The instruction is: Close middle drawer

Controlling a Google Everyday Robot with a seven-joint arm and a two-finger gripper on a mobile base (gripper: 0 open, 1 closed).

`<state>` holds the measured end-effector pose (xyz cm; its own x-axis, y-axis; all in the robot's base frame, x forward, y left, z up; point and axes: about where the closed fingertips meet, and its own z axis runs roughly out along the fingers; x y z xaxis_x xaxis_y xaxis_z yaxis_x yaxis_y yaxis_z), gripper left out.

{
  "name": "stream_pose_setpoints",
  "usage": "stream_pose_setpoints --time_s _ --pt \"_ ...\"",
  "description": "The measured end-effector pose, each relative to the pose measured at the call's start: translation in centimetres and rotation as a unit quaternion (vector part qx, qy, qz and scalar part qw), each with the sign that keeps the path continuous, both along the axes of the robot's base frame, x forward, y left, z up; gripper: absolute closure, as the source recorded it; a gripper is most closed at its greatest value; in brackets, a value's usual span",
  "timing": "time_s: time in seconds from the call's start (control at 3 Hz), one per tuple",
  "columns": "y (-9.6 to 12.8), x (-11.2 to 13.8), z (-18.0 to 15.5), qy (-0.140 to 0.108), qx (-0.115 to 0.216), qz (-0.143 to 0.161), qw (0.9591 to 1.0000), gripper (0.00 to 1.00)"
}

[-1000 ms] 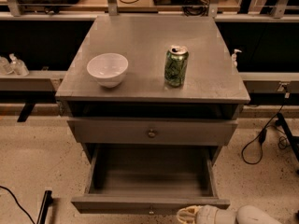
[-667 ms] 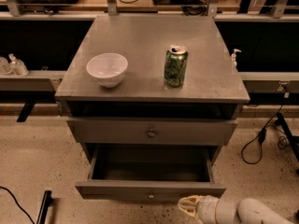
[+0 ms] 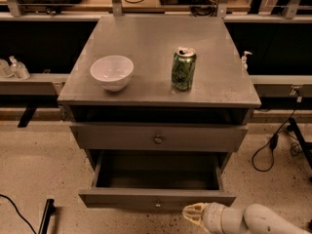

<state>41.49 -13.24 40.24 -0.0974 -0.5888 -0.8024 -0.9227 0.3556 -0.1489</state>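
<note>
The gripper [image 3: 190,213] sits at the bottom edge of the frame, right of centre, its pale tip just below and touching or nearly touching the front panel of the middle drawer [image 3: 122,199]. It is closed, and it seems to grasp nothing, only to bear against the panel. Over the last second it has travelled up the frame towards the cabinet, and the drawer front has gone with it. The panel now lies higher in the picture, and less of the drawer's bare floor shows behind it. So the push appears to be working, with the drawer partway in. It is not shut, though: a broad dark opening still gapes between the panel and the upper drawer front [image 3: 204,138] in the centre of the frame, so I judge a good deal of travel remains. The contact is right of the small knob [image 3: 157,204], so an uneven push might skew the box on its runners. On the cabinet top [image 3: 156,33] in the upper half of the frame, a white bowl [image 3: 112,72] stands left and a green can [image 3: 184,68] right, well apart and both upright.
</note>
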Motion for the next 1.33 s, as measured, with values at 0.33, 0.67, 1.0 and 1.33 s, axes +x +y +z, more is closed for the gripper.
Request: stream_pose_setpoints --time_s 0.33,0.67,1.0,1.33 --pt "1.6 2.3 0.3 -0.02 -0.013 0.008 0.9997 1.0" --pt "2.9 5.2 1.1 -0.048 -0.022 0.004 0.9986 1.0" --pt "2.9 5.1 1.1 -0.048 -0.022 0.004 0.9986 1.0" --pt "3.8 8.7 1.2 -0.064 -0.028 -0.01 0.9975 1.0"
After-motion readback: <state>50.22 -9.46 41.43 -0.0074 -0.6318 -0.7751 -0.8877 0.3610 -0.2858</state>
